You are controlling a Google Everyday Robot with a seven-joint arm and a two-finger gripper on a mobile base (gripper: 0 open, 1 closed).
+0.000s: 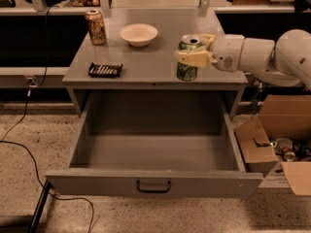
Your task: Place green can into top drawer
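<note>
The green can (186,68) has a green, white-mottled label and a silver top. It is upright over the front right part of the grey tabletop (146,64), close to the front edge. My gripper (188,48) reaches in from the right and is shut on the can, with one cream finger (192,58) across its front. I cannot tell whether the can rests on the top or is held just above it. The top drawer (155,182) is pulled wide open below, and its inside shows nothing in it. Its dark handle (153,186) is at the centre of the front panel.
An orange-brown can (95,26) stands at the back left of the tabletop. A white bowl (139,34) sits at the back centre and a dark flat packet (105,70) at the front left. An open cardboard box (284,140) stands on the floor at the right. A cable (22,144) runs at the left.
</note>
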